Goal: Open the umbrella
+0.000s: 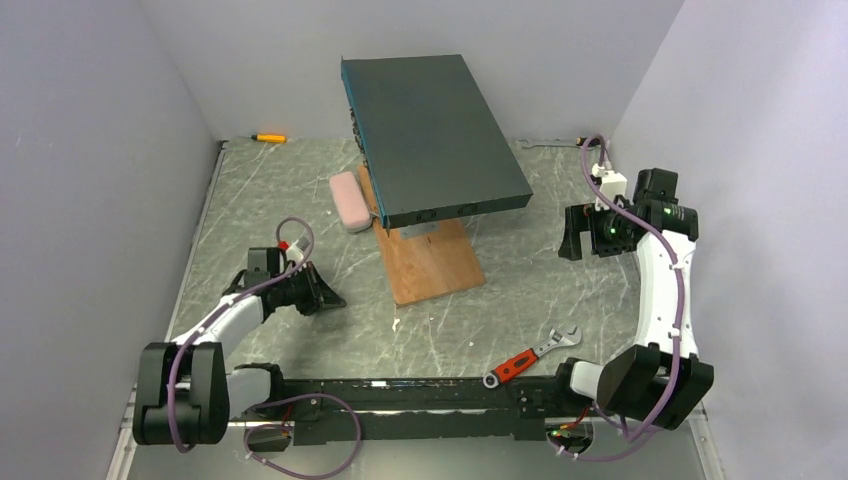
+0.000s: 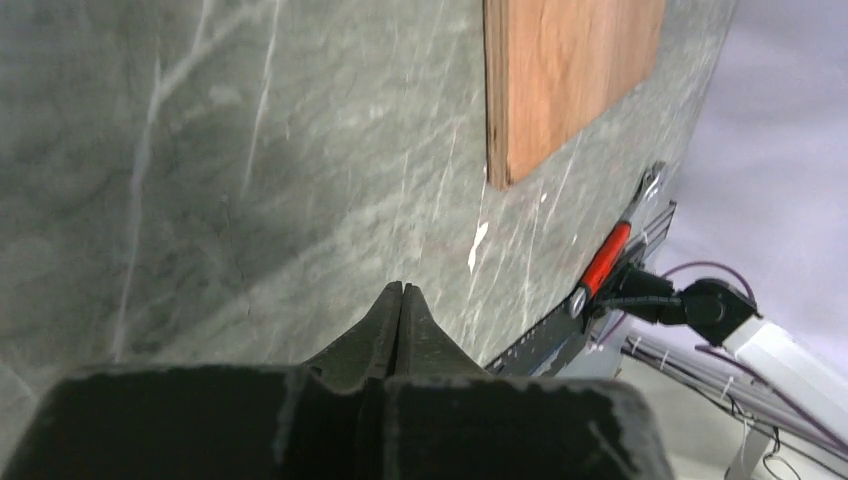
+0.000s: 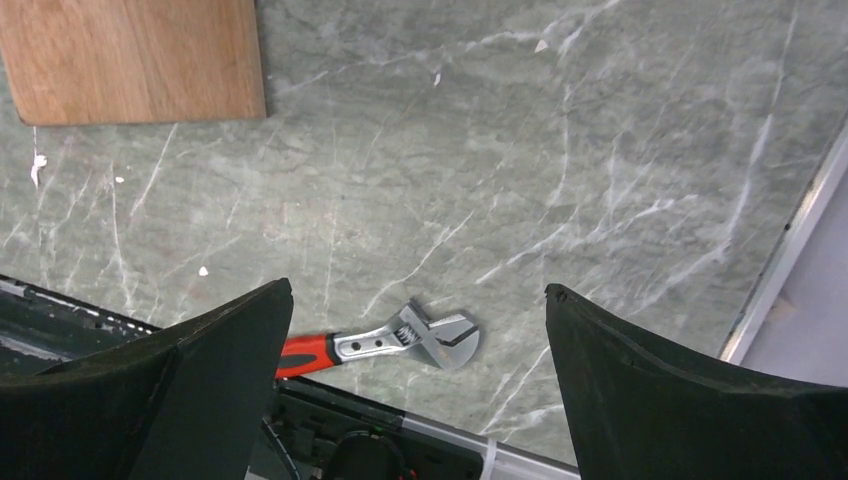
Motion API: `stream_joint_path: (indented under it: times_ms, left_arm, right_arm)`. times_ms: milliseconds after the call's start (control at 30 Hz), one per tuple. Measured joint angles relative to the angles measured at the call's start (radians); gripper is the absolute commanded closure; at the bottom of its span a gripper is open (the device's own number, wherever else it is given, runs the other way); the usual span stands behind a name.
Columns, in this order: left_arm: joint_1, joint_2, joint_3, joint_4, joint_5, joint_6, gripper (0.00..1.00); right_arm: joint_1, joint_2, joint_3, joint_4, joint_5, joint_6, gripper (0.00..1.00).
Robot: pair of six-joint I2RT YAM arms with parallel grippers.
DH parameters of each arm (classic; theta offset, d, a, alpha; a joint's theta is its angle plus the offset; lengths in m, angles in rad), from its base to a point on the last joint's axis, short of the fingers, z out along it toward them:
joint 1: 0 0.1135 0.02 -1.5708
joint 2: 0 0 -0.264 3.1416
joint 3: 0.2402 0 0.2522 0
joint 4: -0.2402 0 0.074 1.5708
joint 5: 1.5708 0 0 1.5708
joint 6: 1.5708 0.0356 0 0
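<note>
The umbrella (image 1: 350, 201) is a short pale pink folded bundle. It lies on the table at the left edge of the dark teal box, and it shows only in the top view. My left gripper (image 1: 331, 298) is shut and empty, low over the table, a short way in front of the umbrella and to its left. In the left wrist view its jaws (image 2: 402, 288) are pressed together over bare marble. My right gripper (image 1: 572, 241) is open and empty, held to the right of the box. In the right wrist view (image 3: 418, 290) its fingers stand wide apart above the table.
A dark teal flat box (image 1: 435, 135) rests tilted on a wooden board (image 1: 430, 262) at the table's middle. A red-handled adjustable wrench (image 1: 528, 357) lies near the front edge and shows between the right fingers (image 3: 400, 338). A yellow-orange tool (image 1: 268, 137) and a small spanner (image 1: 540, 144) lie by the back wall.
</note>
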Motion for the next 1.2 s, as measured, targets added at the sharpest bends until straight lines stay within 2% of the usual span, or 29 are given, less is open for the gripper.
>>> stream_joint_path:
  times_ms: [133,233,533,733,833,1000,1200]
  left_arm:
    - [-0.038,0.047,-0.002,0.132,-0.040,-0.044,1.00]
    - [-0.074,0.148,0.015,0.241,-0.072,-0.081,1.00]
    - [-0.219,0.450,0.144,0.430,-0.153,-0.170,1.00]
    - [-0.322,0.586,0.208,0.582,-0.132,-0.277,1.00]
    - [-0.338,0.627,0.225,0.611,-0.102,-0.330,1.00]
    - [-0.408,0.729,0.278,0.718,-0.066,-0.435,1.00]
    - [-0.500,0.869,0.415,0.780,-0.015,-0.528,1.00]
  right_arm:
    - [0.000,-0.013,-0.033,0.009,0.013,0.020,0.00]
    - [0.000,-0.050,-0.062,0.024,0.048,0.030,0.00]
    - [0.000,-0.134,-0.159,0.079,0.198,0.079,0.00]
    - [0.000,-0.330,-0.210,0.104,0.217,0.077,0.00]
    - [0.000,-0.392,-0.210,0.107,0.212,0.059,0.00]
    - [0.000,-0.425,-0.210,0.095,0.203,0.020,0.00]
    - [0.000,-0.429,-0.211,0.043,0.196,-0.035,0.00]
